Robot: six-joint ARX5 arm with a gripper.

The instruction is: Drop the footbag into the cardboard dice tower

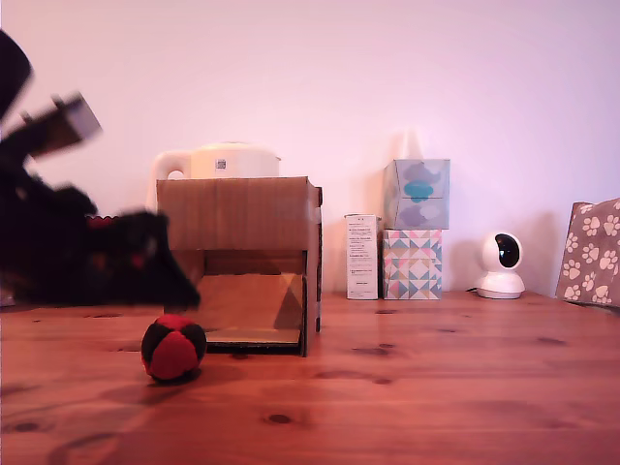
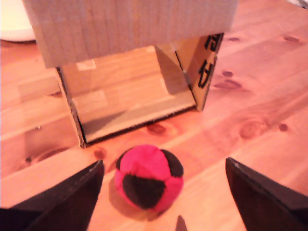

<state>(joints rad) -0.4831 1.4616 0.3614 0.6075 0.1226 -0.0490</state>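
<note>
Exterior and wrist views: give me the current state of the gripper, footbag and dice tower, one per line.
gripper: open, fingers either side of the footbag, not touching it.
footbag: resting on the wooden table, in front of the tower's opening, not gripped.
cardboard dice tower: upright, front opening showing an empty ramp.

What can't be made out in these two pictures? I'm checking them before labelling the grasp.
- Arm and gripper, exterior view: motion-blurred dark mass, jaw state unreadable there.
- Gripper fingers, wrist view: cut off by the picture's edge.
- Cardboard dice tower: its top opening shows in neither view.
- White appliance, exterior view: mostly hidden behind the tower.
- Footbag: its underside.
</note>
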